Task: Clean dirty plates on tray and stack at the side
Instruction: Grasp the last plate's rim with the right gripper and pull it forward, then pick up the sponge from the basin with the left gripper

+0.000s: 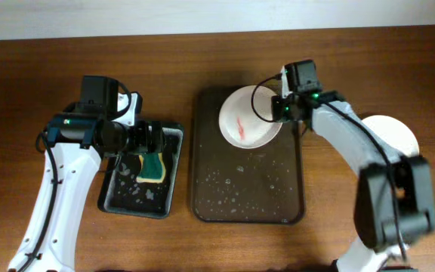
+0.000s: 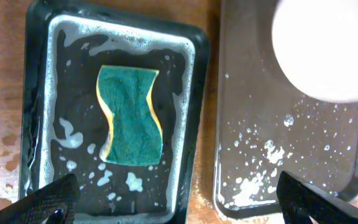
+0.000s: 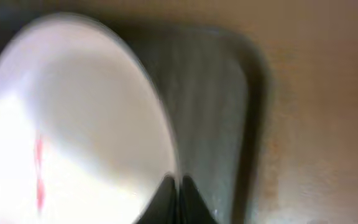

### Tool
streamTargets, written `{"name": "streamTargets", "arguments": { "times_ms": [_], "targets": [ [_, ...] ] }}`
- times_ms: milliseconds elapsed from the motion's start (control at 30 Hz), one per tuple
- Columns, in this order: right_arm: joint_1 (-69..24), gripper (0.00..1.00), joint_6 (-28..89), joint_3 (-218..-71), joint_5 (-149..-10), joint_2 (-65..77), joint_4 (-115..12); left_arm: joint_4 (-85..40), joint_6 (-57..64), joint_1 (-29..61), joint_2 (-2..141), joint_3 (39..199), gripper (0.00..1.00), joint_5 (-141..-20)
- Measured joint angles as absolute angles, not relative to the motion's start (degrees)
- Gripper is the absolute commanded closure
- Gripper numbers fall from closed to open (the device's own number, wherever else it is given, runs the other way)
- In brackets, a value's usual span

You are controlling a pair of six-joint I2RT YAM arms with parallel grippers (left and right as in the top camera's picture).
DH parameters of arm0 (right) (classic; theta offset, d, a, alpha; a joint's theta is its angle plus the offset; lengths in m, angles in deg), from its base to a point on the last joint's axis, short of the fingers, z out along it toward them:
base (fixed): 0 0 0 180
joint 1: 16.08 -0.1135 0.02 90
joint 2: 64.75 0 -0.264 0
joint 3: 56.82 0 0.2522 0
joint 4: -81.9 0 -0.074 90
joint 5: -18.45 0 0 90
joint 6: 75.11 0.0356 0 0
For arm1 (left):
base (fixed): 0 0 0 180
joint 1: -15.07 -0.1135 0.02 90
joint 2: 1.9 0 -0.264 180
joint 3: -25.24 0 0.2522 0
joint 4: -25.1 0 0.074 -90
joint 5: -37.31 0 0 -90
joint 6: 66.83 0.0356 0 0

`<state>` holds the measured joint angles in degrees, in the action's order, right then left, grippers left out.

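At the far end of the wet dark brown rectangular tray [image 1: 278, 211], my right gripper [image 1: 282, 110] pinches the rim of a round white red-smeared plate [image 1: 246, 125]. My left gripper [image 2: 179, 198] hangs wide open, empty, over the wavy green sponge [image 2: 129, 118].

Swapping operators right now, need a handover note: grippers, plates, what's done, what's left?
Left gripper: open, hovering over the sponge, which lies in the black tray.
Right gripper: looks shut on the right rim of the smeared plate; the wrist view is blurred.
Smeared plate: at the far end of the brown tray, red smear not wiped.
Side plate: on the table right of the brown tray, partly under the right arm. I can't tell how many are stacked there.
Done: at least one plate set aside.
Left: pick up the sponge, wipe the smeared plate, stack it.
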<state>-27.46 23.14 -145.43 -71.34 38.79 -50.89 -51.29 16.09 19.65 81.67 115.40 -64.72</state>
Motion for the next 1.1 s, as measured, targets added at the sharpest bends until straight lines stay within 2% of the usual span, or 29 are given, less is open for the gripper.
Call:
{"name": "streamTargets", "arguments": {
  "times_ms": [67,133,200,300,400,467,533,600,767,800,833,933,1000,1033,1067,1100],
  "targets": [
    [-27.5,0.96,28.1,-145.4,-71.3,25.1,-35.2,-51.5,16.1,19.6,81.7,115.4,0.00,-64.7],
    [-27.5,0.96,31.8,-145.8,-71.8,20.4,-24.2,-51.3,16.1,19.6,81.7,115.4,0.01,-64.7],
    [-27.5,0.96,34.6,-139.2,-76.0,21.5,-25.8,-51.4,16.1,19.6,81.7,115.4,0.00,-64.7],
    [-27.5,0.96,37.8,-127.4,-80.8,22.3,-37.2,-51.4,16.1,19.6,81.7,115.4,0.00,-64.7],
    [-27.5,0.54,36.5,-122.5,-82.2,22.3,-41.2,-51.4,16.1,19.6,81.7,115.4,0.01,-64.7],
    [-27.5,0.37,33.4,-125.0,-80.9,20.8,-35.6,-51.4,16.1,19.6,81.7,115.4,0.00,-64.7],
    [-27.5,0.36,26.3,-133.7,-79.5,13.0,-27.2,-51.4,16.1,19.6,81.7,115.4,0.00,-64.7],
    [-27.5,0.35,23.2,-137.5,-79.6,6.2,-24.0,-51.4,16.1,19.6,81.7,115.4,0.00,-64.7],
    [-27.5,0.36,21.9,-137.5,-80.7,5.9,-21.4,-51.0,16.0,19.6,81.7,115.4,0.00,-66.4],
    [-27.5,0.36,21.9,-137.5,-80.8,5.9,-21.1,-51.0,16.1,19.6,81.7,115.4,0.31,-66.2],
    [-27.5,0.35,21.9,-137.5,-80.9,5.9,-20.9,-51.2,16.1,19.6,81.7,115.4,0.37,-66.2],
    [-27.5,0.36,21.9,-137.5,-80.9,5.9,-20.9,-50.1,11.3,20.6,81.8,113.8,0.27,-58.2],
    [-27.5,0.36,21.9,-137.5,-80.9,5.9,-20.9,-42.6,8.6,22.6,83.0,107.4,0.35,-53.4],
    [-27.5,0.36,21.9,-137.4,-80.9,5.9,-20.8,-39.3,7.9,23.4,84.3,104.5,0.36,-52.7],
    [-27.5,0.36,21.9,-137.4,-80.9,5.9,-20.7,-34.1,6.6,23.9,87.5,99.7,0.42,-51.6],
    [-27.5,0.36,21.9,-137.4,-81.0,5.9,-20.6,-29.1,5.8,23.9,89.5,97.2,0.58,-51.3]
  ]
}}
